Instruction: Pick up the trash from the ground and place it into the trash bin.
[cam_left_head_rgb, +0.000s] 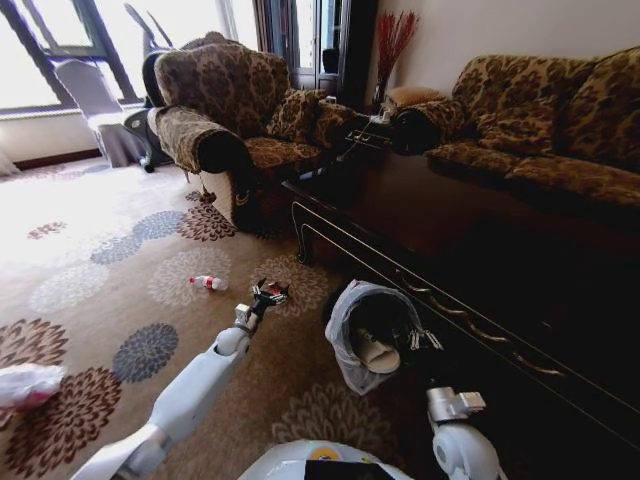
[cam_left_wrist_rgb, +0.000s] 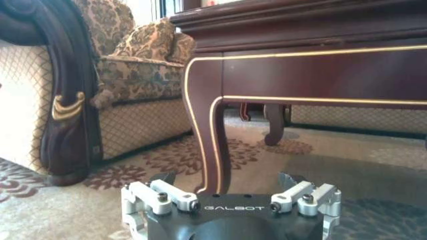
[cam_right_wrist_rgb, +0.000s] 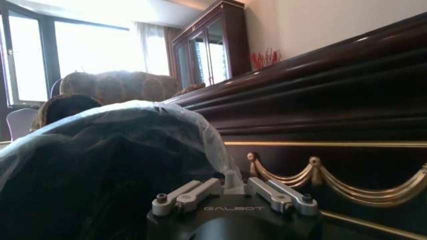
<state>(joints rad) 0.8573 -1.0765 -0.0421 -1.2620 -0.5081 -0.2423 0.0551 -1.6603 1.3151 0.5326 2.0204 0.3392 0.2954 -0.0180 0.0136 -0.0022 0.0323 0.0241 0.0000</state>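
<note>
1. I am seeing the clear bottle with red label (cam_left_head_rgb: 208, 283) lying on the patterned carpet (cam_left_head_rgb: 110, 300), just ahead and left of my left gripper (cam_left_head_rgb: 266, 294).
2. The trash bin (cam_left_head_rgb: 375, 335) is tipping toward me beside the dark coffee table (cam_left_head_rgb: 450, 240), with a white cup (cam_left_head_rgb: 380, 354) inside its liner.
3. My left gripper is hanging over the carpet, fingers spread, holding nothing.
4. My right gripper (cam_right_wrist_rgb: 233, 196) is pressing against the liner, fingers closed together.
5. A pink-white bag (cam_left_head_rgb: 25, 385) is lying far left.

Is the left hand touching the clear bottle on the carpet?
Apart. The head view shows bare carpet between the open left hand and the clear bottle.
</note>
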